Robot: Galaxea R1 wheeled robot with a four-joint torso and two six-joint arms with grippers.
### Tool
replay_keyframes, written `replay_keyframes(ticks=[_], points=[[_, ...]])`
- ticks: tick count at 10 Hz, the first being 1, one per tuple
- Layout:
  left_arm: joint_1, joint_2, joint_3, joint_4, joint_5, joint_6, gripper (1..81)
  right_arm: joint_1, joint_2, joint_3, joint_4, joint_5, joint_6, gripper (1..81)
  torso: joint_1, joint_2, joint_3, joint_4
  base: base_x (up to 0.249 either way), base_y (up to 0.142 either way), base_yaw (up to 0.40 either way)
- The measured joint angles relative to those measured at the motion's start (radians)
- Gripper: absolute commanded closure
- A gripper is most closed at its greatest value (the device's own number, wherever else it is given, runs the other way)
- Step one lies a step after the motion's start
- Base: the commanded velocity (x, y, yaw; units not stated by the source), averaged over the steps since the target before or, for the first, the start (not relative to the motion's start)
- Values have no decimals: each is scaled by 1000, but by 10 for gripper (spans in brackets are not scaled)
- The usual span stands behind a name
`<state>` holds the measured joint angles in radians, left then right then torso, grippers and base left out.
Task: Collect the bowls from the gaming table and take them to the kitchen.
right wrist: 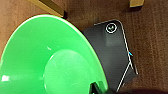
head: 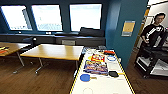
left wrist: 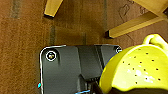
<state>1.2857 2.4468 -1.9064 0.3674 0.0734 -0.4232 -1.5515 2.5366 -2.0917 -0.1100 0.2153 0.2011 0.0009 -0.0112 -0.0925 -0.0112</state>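
The translucent yellow bowl (left wrist: 140, 67), dotted with small holes, hangs above the brown carpet with my left gripper (left wrist: 98, 88) shut on its rim. My right gripper (right wrist: 96, 88) holds the green bowl (right wrist: 45, 57) the same way, over the carpet. In the head view the gaming table (head: 120, 85), white-topped with yellow edge stripes, stretches away just ahead. The kitchen is out of view.
On the gaming table lie a blue paddle (head: 85, 77), a black paddle (head: 113, 73), two colourful boxes (head: 95, 66) and a blue-rimmed white plate (head: 111, 58). Wooden tables (head: 55, 51) stand to the left. A person (head: 153, 30) stands behind a black cart (head: 152, 62) at the right, past a teal pillar (head: 120, 30).
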Motion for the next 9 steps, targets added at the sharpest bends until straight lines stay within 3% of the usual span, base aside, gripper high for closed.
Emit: replay_keyframes(ticks=[4,9], points=[[60,86,-166,16,-38,0,811,-5,39,-60,-2,-4,-2,811,0,0,1,0,0,0,0],[133,180,-397,22,-99,11,811,-26,100,-222,-66,-68,-7,811,-1,-1,1,0,0,0,0]])
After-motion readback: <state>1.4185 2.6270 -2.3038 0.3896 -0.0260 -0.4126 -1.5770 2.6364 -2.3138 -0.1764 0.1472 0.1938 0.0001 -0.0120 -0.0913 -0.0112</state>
